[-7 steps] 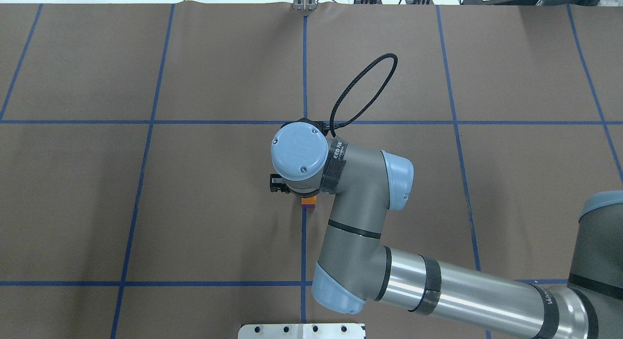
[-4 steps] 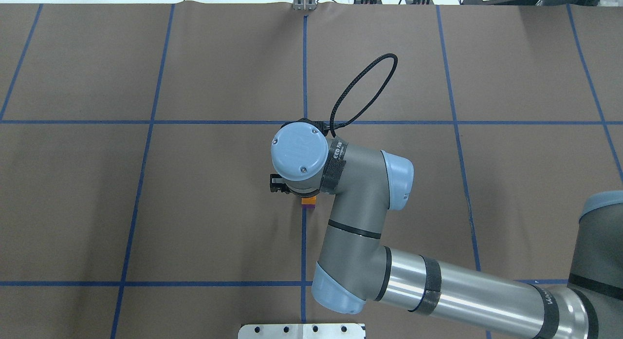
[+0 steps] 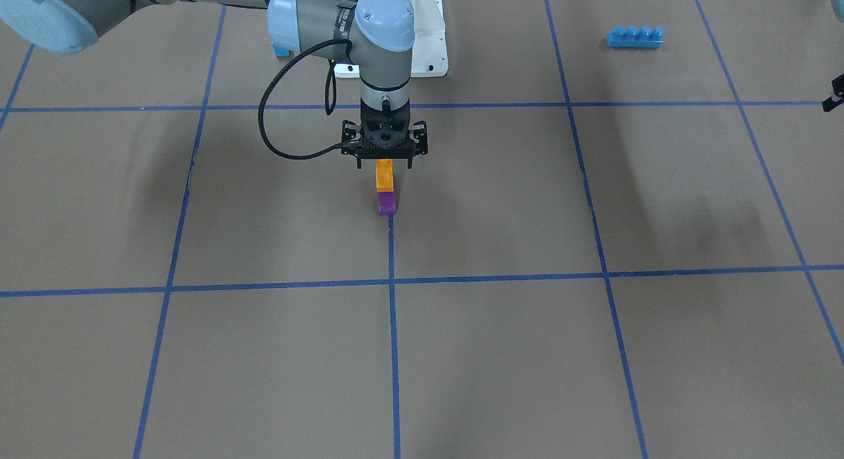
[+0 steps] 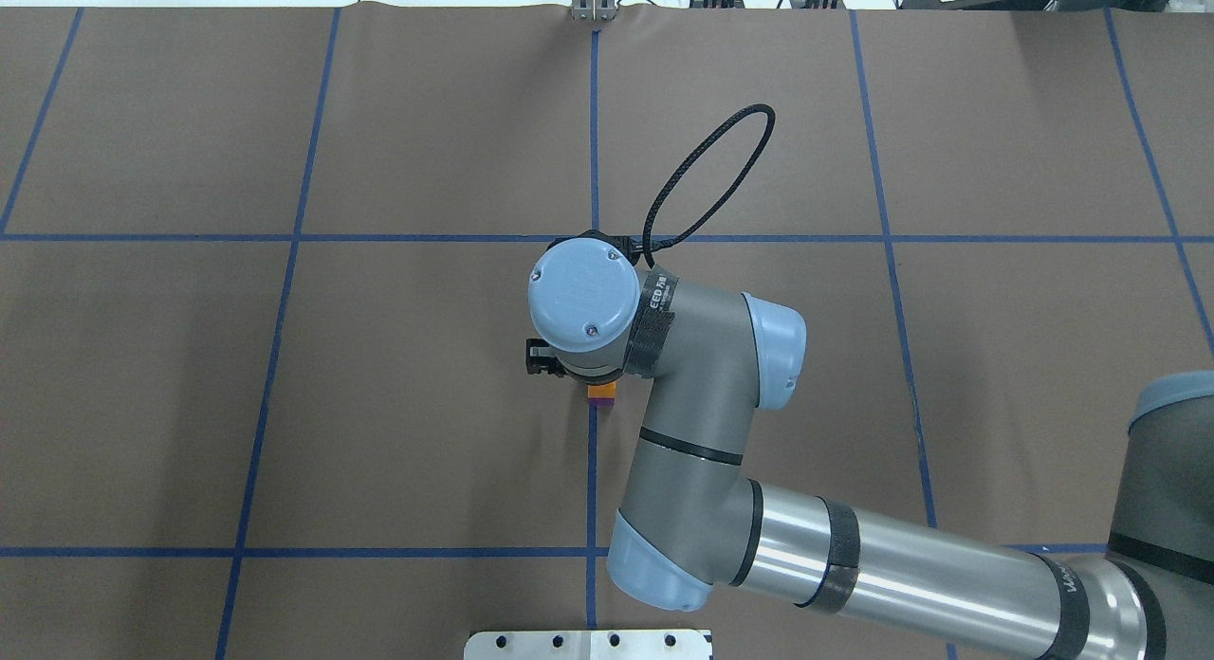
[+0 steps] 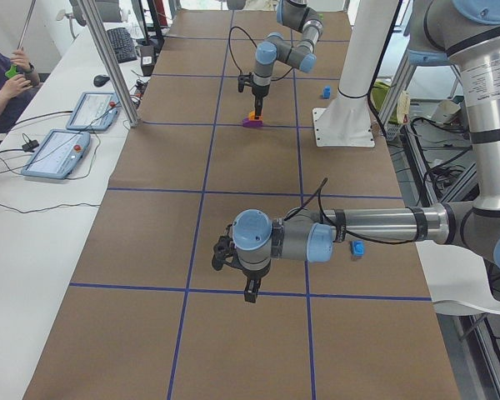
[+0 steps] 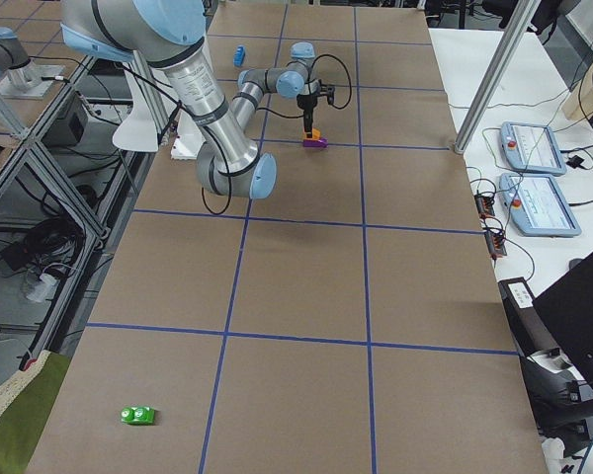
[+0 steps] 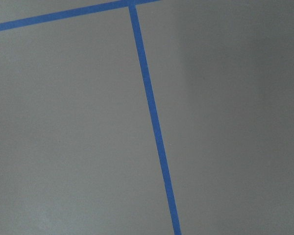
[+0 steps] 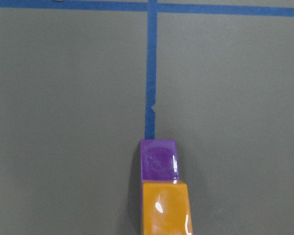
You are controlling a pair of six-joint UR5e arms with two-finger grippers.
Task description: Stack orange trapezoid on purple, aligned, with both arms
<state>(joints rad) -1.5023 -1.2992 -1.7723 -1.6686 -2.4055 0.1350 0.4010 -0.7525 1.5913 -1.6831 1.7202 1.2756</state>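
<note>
The orange trapezoid [image 3: 384, 174] stands under my right gripper [image 3: 384, 163], which is open. It stands directly over the purple block [image 3: 387, 203], which rests on a blue tape line. In the right wrist view the orange trapezoid [image 8: 165, 208] lies at the bottom edge with the purple block [image 8: 159, 160] just beyond it. In the overhead view only slivers of orange [image 4: 601, 390] and purple [image 4: 601, 404] show below the wrist. My left gripper [image 5: 248, 292] hovers over bare table far from the blocks; I cannot tell whether it is open or shut.
A blue four-stud block [image 3: 634, 36] lies at the robot's side of the table. Another blue block [image 5: 357, 247] lies by the right arm. A green block [image 6: 136, 415] lies at the far right end. The white pedestal [image 3: 428, 57] stands behind the right wrist.
</note>
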